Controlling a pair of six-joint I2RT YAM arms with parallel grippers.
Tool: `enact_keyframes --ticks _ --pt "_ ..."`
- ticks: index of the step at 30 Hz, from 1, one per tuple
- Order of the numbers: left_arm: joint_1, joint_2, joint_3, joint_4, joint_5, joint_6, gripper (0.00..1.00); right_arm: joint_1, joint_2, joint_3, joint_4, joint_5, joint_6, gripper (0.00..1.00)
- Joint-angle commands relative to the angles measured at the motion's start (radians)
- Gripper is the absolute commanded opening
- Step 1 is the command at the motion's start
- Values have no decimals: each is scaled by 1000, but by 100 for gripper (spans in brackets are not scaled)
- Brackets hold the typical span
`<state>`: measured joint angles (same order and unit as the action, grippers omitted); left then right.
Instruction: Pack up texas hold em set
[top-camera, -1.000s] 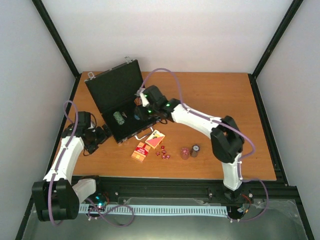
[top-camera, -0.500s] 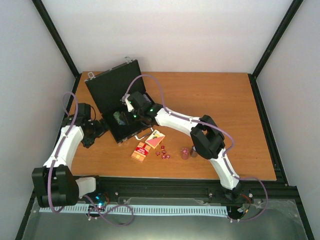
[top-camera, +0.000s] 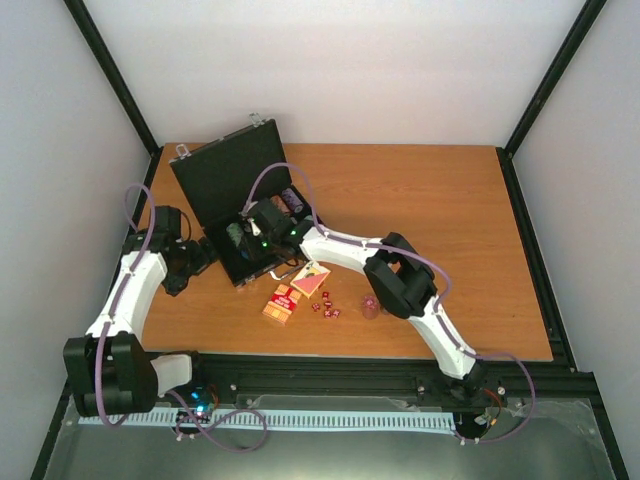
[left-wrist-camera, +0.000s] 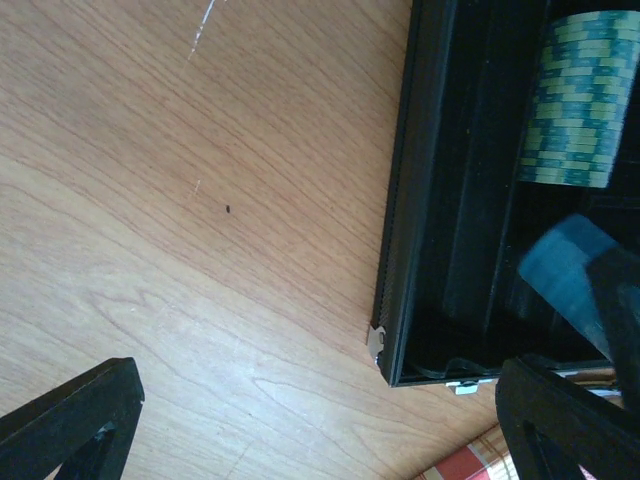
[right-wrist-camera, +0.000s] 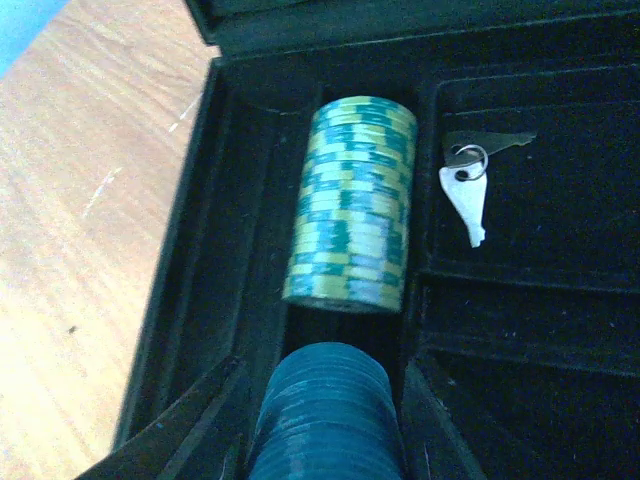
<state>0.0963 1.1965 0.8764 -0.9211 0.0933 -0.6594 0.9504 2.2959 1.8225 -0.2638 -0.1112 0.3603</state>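
One green stack (right-wrist-camera: 352, 205) lies in the trough of the case (top-camera: 225, 185) at the table's (top-camera: 450, 220) far-left corner. The right gripper (right-wrist-camera: 322, 430), partly closed, clamps a blue stack (right-wrist-camera: 325, 410) just beside it. The left gripper (left-wrist-camera: 320, 420) gapes wide, empty.

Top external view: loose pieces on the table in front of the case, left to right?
orange card box → dice → dark-red chip stack. The tilted card box behind them overlaps both box and dice, so it's left out.
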Motion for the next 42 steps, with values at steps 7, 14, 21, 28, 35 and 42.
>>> enact_keyframes --ticks 7,14,21,28,35,42 --pt "8 -32 10 7 31 26 100 8 65 -83 296 176 96 13" --pt "8 -52 -19 8 42 42 100 42 75 -142 394 304 123 28" --pt "8 -52 -13 10 46 63 100 66 104 -81 288 248 106 55" --pt "8 -55 -2 8 75 69 100 68 66 -35 176 258 71 76" --pt "8 -74 11 -13 82 72 100 71 -74 -48 8 323 25 100" --pt "8 -95 17 -6 107 76 100 26 -275 -172 -294 423 76 100"
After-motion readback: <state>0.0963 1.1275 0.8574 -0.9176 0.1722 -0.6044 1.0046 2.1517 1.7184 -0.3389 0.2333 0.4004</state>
